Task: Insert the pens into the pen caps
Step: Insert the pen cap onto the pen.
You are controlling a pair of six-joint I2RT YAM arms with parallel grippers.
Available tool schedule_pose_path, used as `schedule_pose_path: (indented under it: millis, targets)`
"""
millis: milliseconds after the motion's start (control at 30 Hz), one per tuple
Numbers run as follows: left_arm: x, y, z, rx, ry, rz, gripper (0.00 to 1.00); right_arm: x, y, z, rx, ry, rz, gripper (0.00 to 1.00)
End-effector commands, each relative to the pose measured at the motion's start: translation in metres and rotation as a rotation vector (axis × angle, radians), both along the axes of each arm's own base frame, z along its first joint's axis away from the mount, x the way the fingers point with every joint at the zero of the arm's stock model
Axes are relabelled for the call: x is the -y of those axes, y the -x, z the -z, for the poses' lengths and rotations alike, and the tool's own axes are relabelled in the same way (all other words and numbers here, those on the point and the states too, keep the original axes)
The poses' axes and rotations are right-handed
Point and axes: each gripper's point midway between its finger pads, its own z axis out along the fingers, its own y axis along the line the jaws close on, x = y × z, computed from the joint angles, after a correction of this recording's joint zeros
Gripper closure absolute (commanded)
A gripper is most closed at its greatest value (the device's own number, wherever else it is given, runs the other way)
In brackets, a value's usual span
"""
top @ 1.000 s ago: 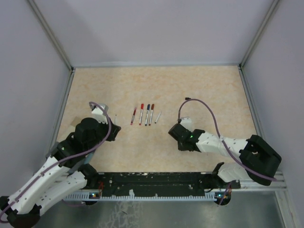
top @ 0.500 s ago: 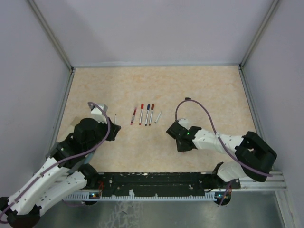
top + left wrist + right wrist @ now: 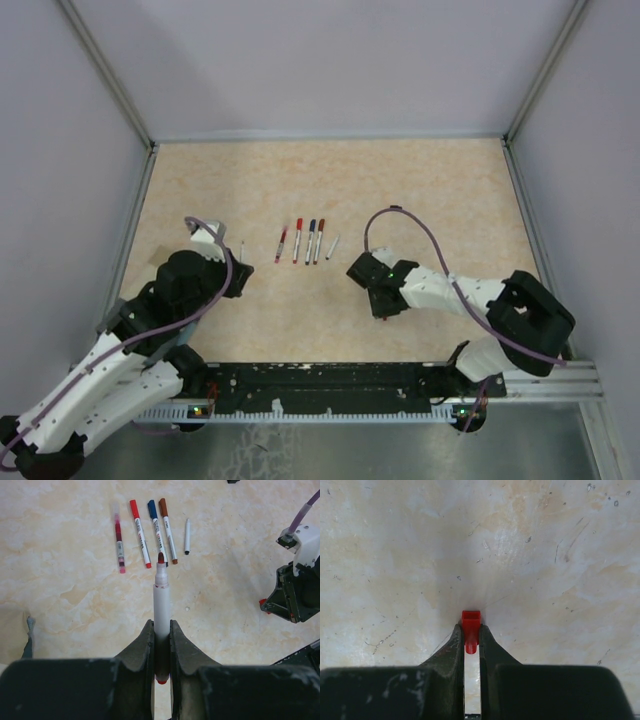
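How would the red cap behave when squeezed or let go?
The red cap looks tiny and smooth, so probably light and slippery. The right gripper pinches it only at its tip, so it may twist. Released, it might roll.

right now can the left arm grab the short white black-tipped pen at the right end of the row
Probably not: the way to that short white pen looks free, but the left gripper is shut on a white-barrelled, dark-red-tipped marker, so its jaws are taken.

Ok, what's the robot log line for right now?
left gripper: holds uncapped pen | right gripper: pinches red cap | capping: not yet
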Motion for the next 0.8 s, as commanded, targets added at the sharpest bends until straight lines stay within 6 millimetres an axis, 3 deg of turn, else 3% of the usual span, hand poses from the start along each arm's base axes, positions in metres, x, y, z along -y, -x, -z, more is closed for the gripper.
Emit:
schedule_pose_path:
  millis: [0,167,367,600,767]
  targets:
    - [0.006,-0.001,-0.003,0.026,0.016,0.032,1.00,0.001,-0.008,-0.006,0.039,-0.030,-0.016,1.00]
    - [0.028,0.008,-0.003,0.006,0.042,0.159,1.00,-0.020,-0.030,-0.063,0.255,-0.237,-0.053,1.00]
    - [0.060,0.016,-0.010,0.015,0.114,0.322,1.00,-0.043,-0.050,-0.150,0.593,-0.590,-0.080,1.00]
    - [0.094,0.015,-0.016,0.010,0.191,0.409,1.00,-0.050,-0.047,-0.231,0.828,-0.966,-0.029,1.00]
    - [0.133,0.030,-0.022,0.026,0.203,0.482,1.00,-0.064,-0.035,-0.272,0.862,-1.167,-0.073,1.00]
